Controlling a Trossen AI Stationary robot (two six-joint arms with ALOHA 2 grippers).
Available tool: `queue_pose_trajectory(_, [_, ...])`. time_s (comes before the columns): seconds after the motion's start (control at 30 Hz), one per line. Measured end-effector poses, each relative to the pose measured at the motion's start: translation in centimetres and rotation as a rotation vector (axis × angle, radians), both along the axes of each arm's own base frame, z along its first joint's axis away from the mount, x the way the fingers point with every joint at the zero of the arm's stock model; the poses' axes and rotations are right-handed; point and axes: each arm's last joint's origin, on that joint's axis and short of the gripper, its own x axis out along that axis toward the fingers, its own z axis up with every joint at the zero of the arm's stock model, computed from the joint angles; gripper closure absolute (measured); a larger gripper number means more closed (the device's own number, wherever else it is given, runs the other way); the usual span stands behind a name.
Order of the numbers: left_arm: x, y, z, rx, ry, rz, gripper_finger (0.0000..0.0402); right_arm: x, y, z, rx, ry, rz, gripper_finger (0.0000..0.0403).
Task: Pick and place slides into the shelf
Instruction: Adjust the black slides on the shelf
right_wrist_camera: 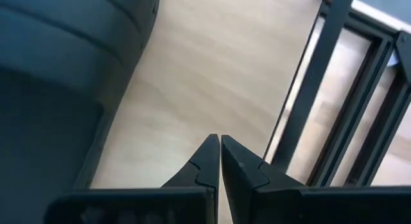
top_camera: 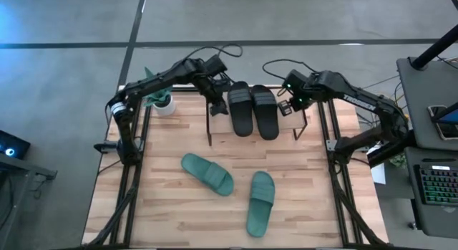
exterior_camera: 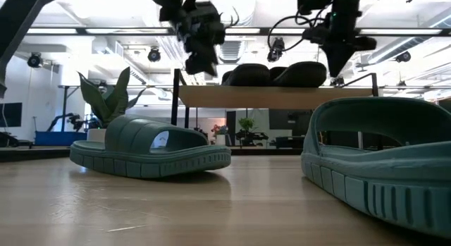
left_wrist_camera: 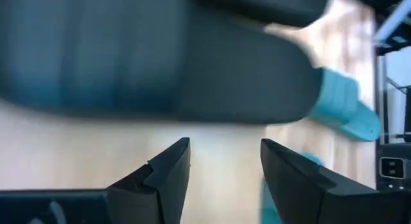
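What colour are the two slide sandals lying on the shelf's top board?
Black slide sandals; the high view shows it best.

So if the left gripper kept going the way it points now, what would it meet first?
Most likely the black slide on the shelf's top board; the open left gripper faces it, though depth is unclear.

two black slide sandals (top_camera: 252, 109) side by side on the low wooden-topped shelf (top_camera: 218, 121), two teal slide sandals (top_camera: 207, 173) on the wooden table (top_camera: 172, 207) in front
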Motion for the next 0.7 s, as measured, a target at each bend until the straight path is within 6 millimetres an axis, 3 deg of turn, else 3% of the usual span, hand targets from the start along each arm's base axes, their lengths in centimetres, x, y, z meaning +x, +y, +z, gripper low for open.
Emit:
queue_pose_trajectory(0.23, [3.2,-2.4,0.8,0.098,-0.169,-0.04,0.0226,-0.6,1.9,-1.0,0.039,-0.01,-0.013,0.0394])
queue_pose_trajectory(0.5, [4.7,-2.0,-0.6,0.087,-0.161,0.011,0.0226,0.2,4.4,-2.3,0.105,-0.006,0.044,0.0394])
queue_pose_trajectory(0.7, [5.5,-2.0,-2.3,0.065,-0.113,0.007,0.0226,1.7,6.6,-2.1,0.149,-0.104,0.146,0.0394])
